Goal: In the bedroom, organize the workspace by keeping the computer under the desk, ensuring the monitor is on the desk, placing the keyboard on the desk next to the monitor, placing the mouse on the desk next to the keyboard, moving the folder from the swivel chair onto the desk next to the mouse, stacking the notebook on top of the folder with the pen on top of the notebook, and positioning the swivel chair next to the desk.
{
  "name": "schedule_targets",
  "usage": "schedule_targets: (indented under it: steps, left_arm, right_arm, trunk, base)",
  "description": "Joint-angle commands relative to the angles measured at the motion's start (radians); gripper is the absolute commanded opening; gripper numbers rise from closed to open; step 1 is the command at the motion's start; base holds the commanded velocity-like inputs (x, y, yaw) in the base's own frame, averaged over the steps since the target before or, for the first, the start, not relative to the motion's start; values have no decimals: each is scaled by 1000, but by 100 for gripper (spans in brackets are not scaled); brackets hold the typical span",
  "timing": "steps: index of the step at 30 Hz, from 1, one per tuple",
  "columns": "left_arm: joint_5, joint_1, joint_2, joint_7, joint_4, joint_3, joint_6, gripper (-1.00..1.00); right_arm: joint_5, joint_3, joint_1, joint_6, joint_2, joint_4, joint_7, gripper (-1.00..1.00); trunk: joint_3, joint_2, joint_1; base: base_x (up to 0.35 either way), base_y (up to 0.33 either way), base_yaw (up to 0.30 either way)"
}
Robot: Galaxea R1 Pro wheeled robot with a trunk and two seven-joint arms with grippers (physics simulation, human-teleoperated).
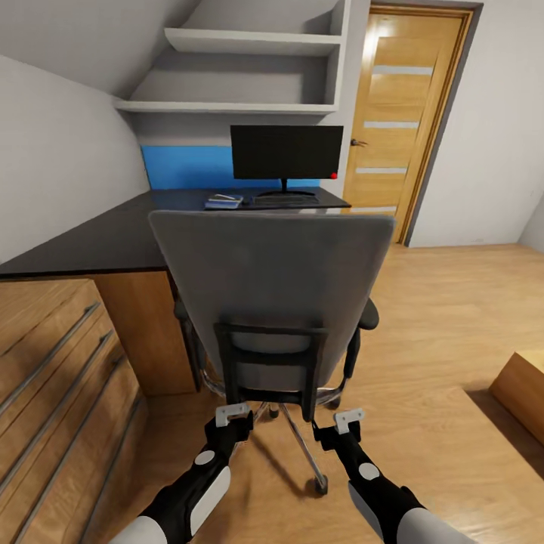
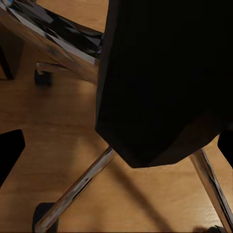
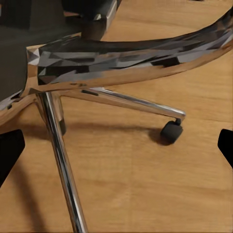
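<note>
Two forearms, glossy black shells with white-grey inlay panels: left arm (image 1: pixel 198 483) carries an oval white patch and long pale side panel, right arm (image 1: pixel 375 487) a round white disc, each wrist capped by a small light-grey bracket, pale grey toward the elbows.

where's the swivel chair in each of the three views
Head view: swivel chair at centre, its back toward the camera, before the desk.
Left wrist view: dark underside close up, above chrome legs.
Right wrist view: chrome base, with one caster.
Shared landmark: the chrome legs on the wood floor.
</note>
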Motion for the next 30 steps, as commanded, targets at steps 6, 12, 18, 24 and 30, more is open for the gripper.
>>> schedule_targets:
  steps: [6,12,18,24,30]
  left_arm:
    - [12,-1,1,8,1,-9,-5,100]
    - [12,-1,2,9,2,-9,-5,100]
    - [12,-1,6,8,2,-9,-5,100]
    - [11,-1,6,8,12,-9,-5,100]
    - [10,-1,6,8,22,-9,-5,100]
  right_arm:
    - [-8,6,-2,-4,-1,-1,-5,100]
    - [-8,6,-2,-4,-3,-2,-5,100]
    - [-7,6,-2,-4,-2,-2,-5,100]
    - [-5,7,-2,-4,0,-1,-5,100]
    - [-6,6,-2,-4,-1,0,-5,100]
  trunk:
    - [-1,0,0]
    - [-1,0,0]
    - [-1,0,0]
    - [-1,0,0]
    - [-1,0,0]
  base:
    - [322,-75,0]
    - [309,-174,0]
    - [290,-205,0]
    - [289,-207,0]
    - [289,-207,0]
